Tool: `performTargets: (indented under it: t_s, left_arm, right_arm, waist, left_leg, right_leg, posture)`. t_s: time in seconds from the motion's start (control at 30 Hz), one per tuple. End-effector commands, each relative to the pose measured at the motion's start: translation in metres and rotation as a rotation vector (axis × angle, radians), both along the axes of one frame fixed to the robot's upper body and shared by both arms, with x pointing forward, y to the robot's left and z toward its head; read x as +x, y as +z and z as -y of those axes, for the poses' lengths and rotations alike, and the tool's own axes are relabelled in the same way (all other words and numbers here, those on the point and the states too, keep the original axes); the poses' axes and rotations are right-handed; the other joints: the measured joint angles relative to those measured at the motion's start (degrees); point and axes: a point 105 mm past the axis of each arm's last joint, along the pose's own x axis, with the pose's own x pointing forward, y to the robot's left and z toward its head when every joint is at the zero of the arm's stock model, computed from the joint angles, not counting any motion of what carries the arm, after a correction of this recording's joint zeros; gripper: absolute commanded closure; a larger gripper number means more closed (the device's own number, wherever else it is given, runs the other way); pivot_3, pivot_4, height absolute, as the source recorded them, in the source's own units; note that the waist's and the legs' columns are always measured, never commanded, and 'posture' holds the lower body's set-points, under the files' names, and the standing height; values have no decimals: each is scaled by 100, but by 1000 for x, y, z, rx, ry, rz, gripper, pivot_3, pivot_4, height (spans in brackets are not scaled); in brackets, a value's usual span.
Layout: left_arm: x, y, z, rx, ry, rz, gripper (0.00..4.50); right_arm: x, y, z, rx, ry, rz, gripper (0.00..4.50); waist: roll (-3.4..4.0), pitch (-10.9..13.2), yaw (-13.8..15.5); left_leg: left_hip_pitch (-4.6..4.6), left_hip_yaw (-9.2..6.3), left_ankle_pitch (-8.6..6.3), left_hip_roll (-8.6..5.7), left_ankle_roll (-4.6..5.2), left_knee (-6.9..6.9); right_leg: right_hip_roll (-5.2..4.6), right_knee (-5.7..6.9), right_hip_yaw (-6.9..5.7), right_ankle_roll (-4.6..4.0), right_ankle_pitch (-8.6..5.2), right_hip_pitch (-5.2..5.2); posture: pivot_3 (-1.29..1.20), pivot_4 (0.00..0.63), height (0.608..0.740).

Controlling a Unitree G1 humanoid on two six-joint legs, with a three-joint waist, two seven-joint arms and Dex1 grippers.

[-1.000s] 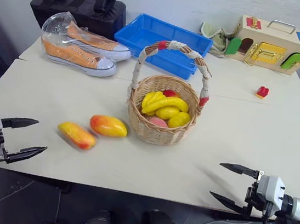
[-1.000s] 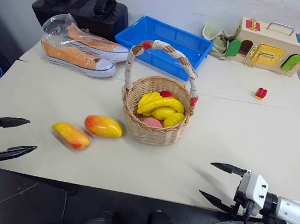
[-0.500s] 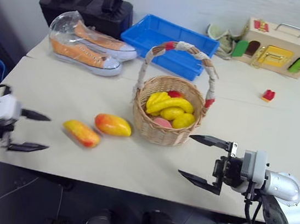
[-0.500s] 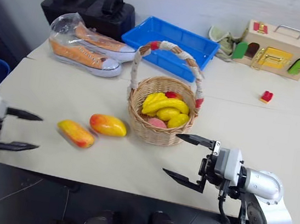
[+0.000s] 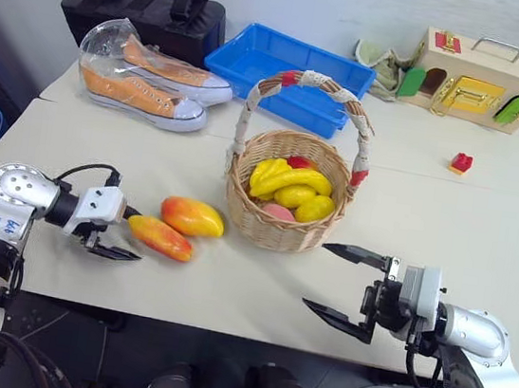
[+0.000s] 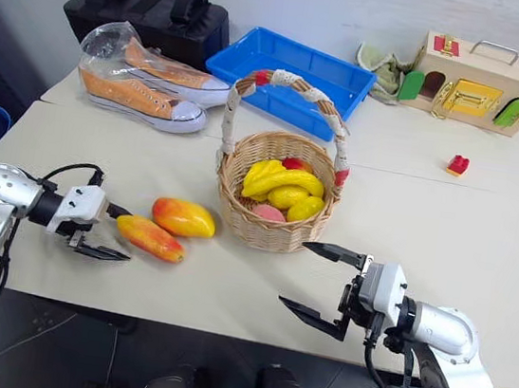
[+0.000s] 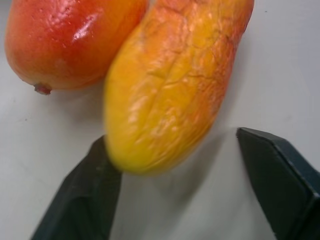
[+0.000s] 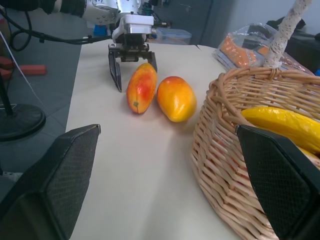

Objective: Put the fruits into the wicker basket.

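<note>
Two yellow-to-red fruits lie side by side on the table, left of the wicker basket (image 5: 285,218). One is long (image 5: 166,238) and the other rounder (image 5: 192,216). My left gripper (image 5: 136,236) is open, its fingers astride the long fruit's near end. In the left wrist view one finger (image 7: 85,195) touches that fruit (image 7: 170,85) and the other finger (image 7: 280,175) stands apart. My right gripper (image 5: 316,276) hangs open over the table's front, right of the basket and holding nothing. The right wrist view shows both fruits (image 8: 142,87) and the basket wall (image 8: 235,145).
The basket holds a yellow banana toy (image 5: 290,179) and lemon-like toys. Behind it stand a blue tray (image 5: 286,68), bagged orange shoes (image 5: 140,83) and a black bag (image 5: 140,11). A wooden latch box (image 5: 476,79) and a small red toy (image 5: 458,163) sit at the back right.
My left gripper has swung right onto the table to the long fruit, and its fingers are still wide open at the fruit's end. My right gripper has come in leftward toward the basket.
</note>
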Motion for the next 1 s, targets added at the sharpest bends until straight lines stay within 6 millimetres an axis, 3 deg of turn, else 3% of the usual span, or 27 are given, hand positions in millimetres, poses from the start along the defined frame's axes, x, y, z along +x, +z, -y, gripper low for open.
performTargets:
  t_s: [0.03, 0.07, 0.5, 0.6, 0.67, 0.8, 0.9, 1.0]
  left_arm:
    - [4, 10, 5, -43, -10, 48, 2108]
    - [3, 11, 5, -46, -14, 50, 2414]
    - [-20, 21, 15, -159, -51, 35, 2414]
    - [-52, 65, 24, -298, -69, -3, 2414]
    - [-57, 89, 44, -390, -66, 21, 2414]
    - [-50, 117, 79, -533, -41, 82, 2414]
    - [-21, 115, 115, -543, 45, 113, 2414]
    - [9, 118, 132, -576, 197, 129, 2414]
  right_arm:
    - [-3, 5, 1, 5, -16, 36, 0]
    - [-3, 4, 3, 4, -26, 33, 0]
    - [-2, -6, 10, -15, -53, -8, 0]
    - [-5, -7, 25, -29, -118, -25, 0]
    - [-5, -6, 35, -41, -165, -14, 0]
    - [-2, 1, 54, -36, -274, 17, 0]
    - [-1, 6, 66, -16, -359, 33, 0]
    - [4, 17, 71, 41, -429, 67, 0]
  waist:
    - [0, 0, 5]
    - [0, 0, 5]
    - [-1, -1, 8]
    - [-9, 2, -36]
    - [-13, 4, -18]
    - [25, -1, 99]
    - [26, -4, 153]
    - [18, -3, 151]
  left_leg:
    - [0, 0, -1, 0, 1, 10]
    - [0, 0, -3, 0, 5, 16]
    - [2, -8, -8, 1, 4, 25]
    - [-3, -5, -10, 5, 1, 22]
    - [-7, -18, -15, 10, -5, 22]
    - [11, -51, -15, -5, 5, 25]
    - [14, -45, -8, -14, 10, 29]
    - [9, -41, -7, -14, 8, 32]
  right_leg:
    - [0, 4, 0, 0, 0, 3]
    - [-1, 4, 0, -1, -1, 8]
    - [-2, 19, -4, 2, -2, 11]
    - [-2, 18, -4, 1, -3, 6]
    - [-2, 28, -17, 6, -5, 4]
    - [-6, -7, -27, 7, -11, 55]
    - [-5, -3, -19, 8, -10, 59]
    - [2, -6, -8, 11, -9, 56]
  posture:
    - [0, 150, 740]
    - [0, 150, 740]
    - [0, 150, 740]
    - [0, 150, 740]
    - [0, 150, 740]
    - [0, 150, 740]
    - [0, 150, 740]
    - [0, 150, 740]
